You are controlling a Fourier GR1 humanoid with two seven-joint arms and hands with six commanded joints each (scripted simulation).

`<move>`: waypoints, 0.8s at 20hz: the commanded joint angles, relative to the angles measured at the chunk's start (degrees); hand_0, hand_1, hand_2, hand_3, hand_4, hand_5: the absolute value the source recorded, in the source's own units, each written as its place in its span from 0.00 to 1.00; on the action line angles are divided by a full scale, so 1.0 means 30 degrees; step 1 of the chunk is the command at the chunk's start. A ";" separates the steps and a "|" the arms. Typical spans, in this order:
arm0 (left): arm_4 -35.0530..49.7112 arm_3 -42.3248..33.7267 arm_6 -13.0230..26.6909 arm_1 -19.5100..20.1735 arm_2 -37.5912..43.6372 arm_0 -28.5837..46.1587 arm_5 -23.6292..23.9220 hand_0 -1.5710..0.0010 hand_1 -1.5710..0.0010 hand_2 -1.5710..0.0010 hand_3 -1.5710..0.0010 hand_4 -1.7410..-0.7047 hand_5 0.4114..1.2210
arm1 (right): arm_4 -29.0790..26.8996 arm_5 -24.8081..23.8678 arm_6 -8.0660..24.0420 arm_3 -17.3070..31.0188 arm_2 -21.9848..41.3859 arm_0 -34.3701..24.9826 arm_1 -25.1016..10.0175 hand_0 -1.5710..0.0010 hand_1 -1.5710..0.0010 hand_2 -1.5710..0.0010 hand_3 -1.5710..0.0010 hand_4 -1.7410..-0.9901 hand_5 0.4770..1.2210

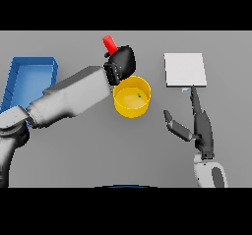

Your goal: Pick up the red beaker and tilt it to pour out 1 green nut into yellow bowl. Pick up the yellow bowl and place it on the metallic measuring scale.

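My left hand (123, 62) is shut on the red beaker (109, 44), holding it tilted just above the far left rim of the yellow bowl (132, 106); only the beaker's upper end shows past the hand. A small green nut (139, 95) lies inside the bowl. The metallic measuring scale (184, 70), a pale square plate, sits to the bowl's right at the back. My right hand (202, 128) hovers open above the table in front of the scale, fingers straight and pointing toward it, thumb spread to the left.
A blue tray (29, 74) stands at the far left, partly behind my left forearm (74, 96). Grey table surface stretches between the bowl and my right hand.
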 commanded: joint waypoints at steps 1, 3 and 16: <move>-0.0275 0.0201 0.0036 0.0027 -0.0346 -0.0221 0.0154 0.00 0.00 0.00 0.00 0.01 1.00 | 0.0063 0.0006 -0.0239 -0.0312 0.0127 0.0161 0.0027 1.00 1.00 1.00 1.00 0.70 0.15; -0.0558 0.0337 -0.0492 0.0029 -0.1082 -0.0596 0.0347 0.00 0.00 0.00 0.00 0.01 1.00 | 0.0050 0.0091 -0.0339 -0.0375 0.0187 0.0239 0.0025 1.00 1.00 1.00 1.00 0.71 0.15; 0.2149 0.3590 -0.1885 0.2098 0.1091 -0.6099 0.2282 0.00 0.00 0.04 0.22 0.03 1.00 | -0.0184 0.0111 -0.0255 -0.0076 -0.0023 -0.0423 -0.0020 1.00 1.00 1.00 1.00 0.75 0.16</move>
